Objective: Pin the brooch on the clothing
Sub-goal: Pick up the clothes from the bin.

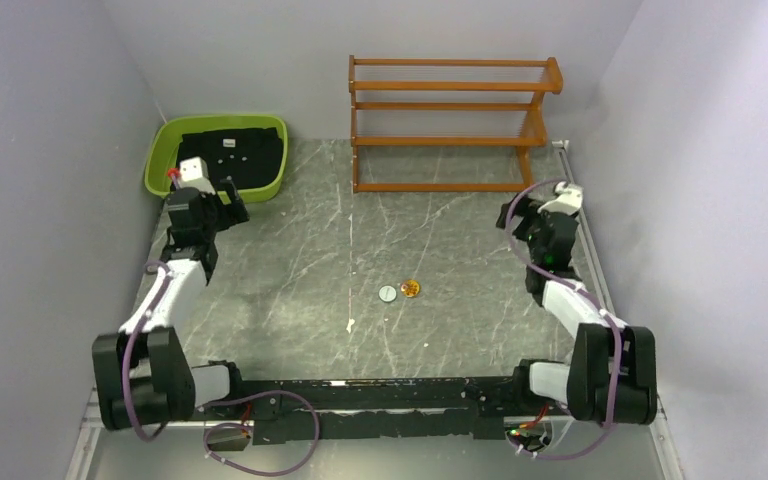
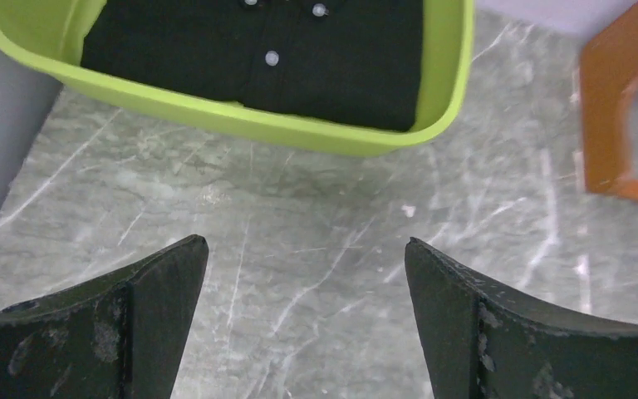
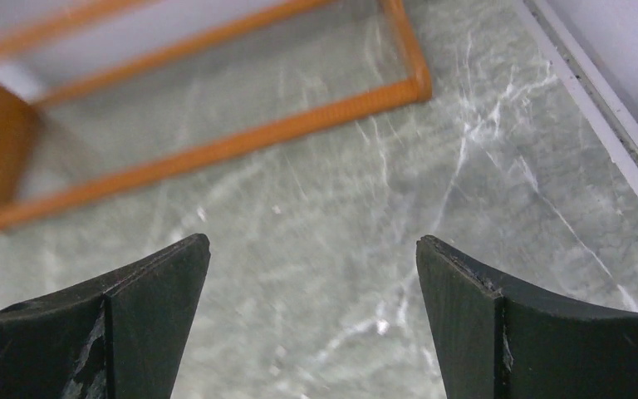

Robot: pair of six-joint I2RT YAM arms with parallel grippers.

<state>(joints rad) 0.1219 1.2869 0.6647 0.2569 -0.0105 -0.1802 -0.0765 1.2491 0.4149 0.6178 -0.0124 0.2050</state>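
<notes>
- The left gripper [image 2: 307, 249] is spread wide with nothing between its fingers. It hangs over bare table [image 1: 290, 250] just in front of the bin [image 2: 257, 125].
- The right gripper [image 3: 311, 245] is also spread wide and empty. It is over the table near the right foot of the rack [image 1: 450, 120], close to the table's right edge.
- The brooch [image 1: 410, 288], a small round orange piece, lies on the table near its middle. It is well apart from both grippers and roughly between the two arms.
- A pale round disc [image 1: 388, 293] lies just beside the brooch on the left arm's side. The two do not touch.
- The shirt [image 2: 341, 75] is black and lies folded inside the green bin, with its white buttons [image 2: 272, 58] facing up.
- The bin sits at the table's far left corner, close to the left wall.
- The rack is orange-brown wood with slatted shelves. It stands upright at the far edge of the table, to the right of the bin and apart from it.
- A small white speck [image 1: 350, 325] lies on the table, nearer the arm bases than the brooch.
</notes>
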